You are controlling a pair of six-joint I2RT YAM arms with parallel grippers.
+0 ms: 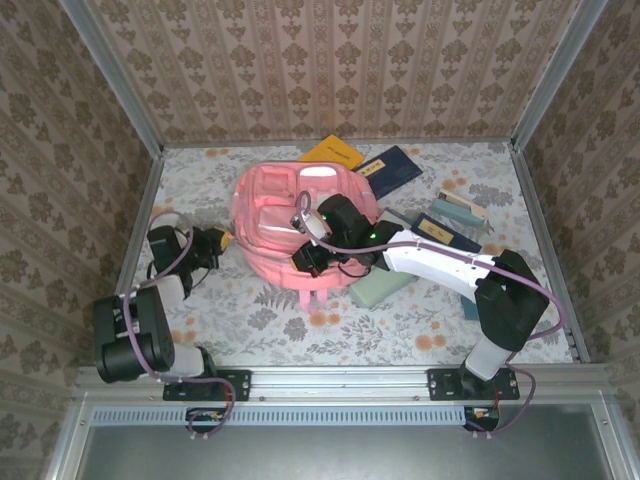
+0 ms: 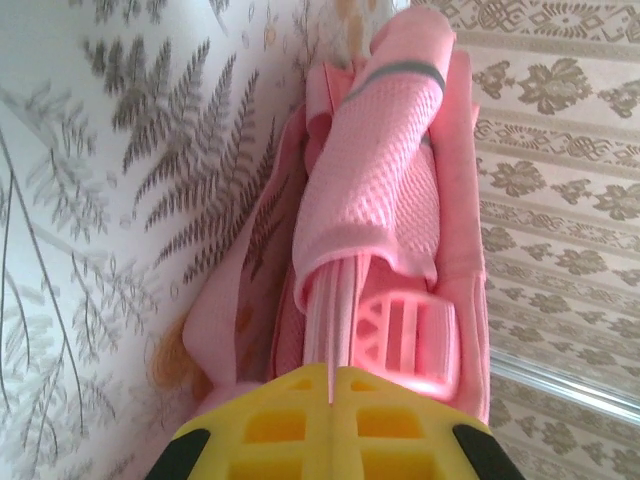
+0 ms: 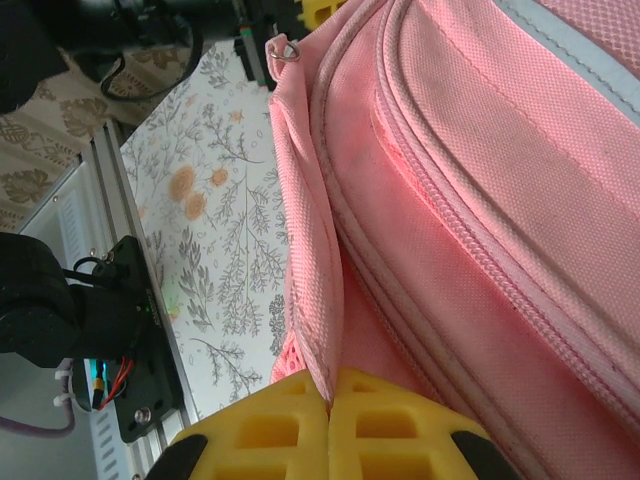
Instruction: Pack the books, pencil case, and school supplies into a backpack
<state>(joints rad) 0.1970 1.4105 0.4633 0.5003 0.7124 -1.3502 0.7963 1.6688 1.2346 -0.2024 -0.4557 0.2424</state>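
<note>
The large soft pink fabric backpack [image 1: 275, 205]: left end effector [image 2: 330, 375] clamps its left edge, right end effector [image 3: 330, 385] its near edge

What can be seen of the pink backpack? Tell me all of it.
The backpack is soft pink woven fabric with padded mesh, piped seams and straps. It lies flat mid-table on the floral cloth, pockets up. The left gripper is shut on a thin strap beside a plastic buckle at its left edge. The right gripper pinches a fabric edge on its near side.
</note>
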